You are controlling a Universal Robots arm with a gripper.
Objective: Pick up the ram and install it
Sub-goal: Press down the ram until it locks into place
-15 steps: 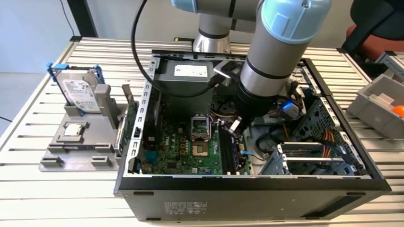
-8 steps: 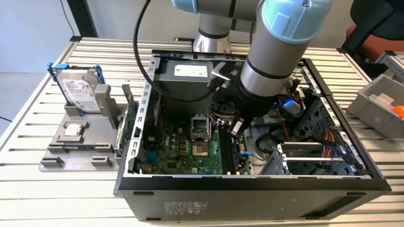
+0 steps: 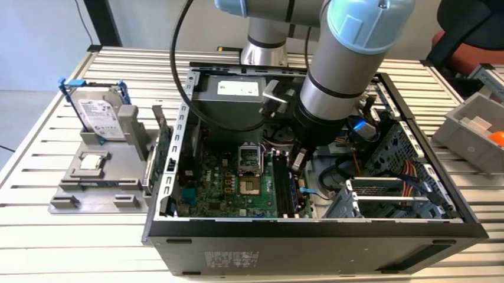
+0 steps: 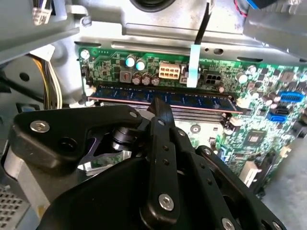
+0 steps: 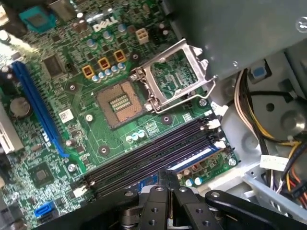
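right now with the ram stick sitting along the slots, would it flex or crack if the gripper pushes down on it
The ram is a thin, long board standing on edge in the motherboard slots, so it probably flexes little along its edge but could tip or crack under off-centre force. The gripper sits near mid-length, which likely spreads the load evenly. It looks light, and its chips seem fragile.

An open computer case (image 3: pixel 315 230) is set on a slatted metal counter (image 3: pixel 47 236), and the hand (image 3: pixel 299 160) is lowered into it. A green motherboard (image 3: pixel 228 188) lies directly below the hand, with an open processor socket (image 5: pixel 119 103) just beside it and black memory slots (image 5: pixel 144 160) beneath it. A silver hard drive (image 3: pixel 101 115) is stood upright in a grey holder (image 3: pixel 94 183) well away from the hand, outside the case. A grey bin (image 3: pixel 473 127) is placed on the counter's right side.
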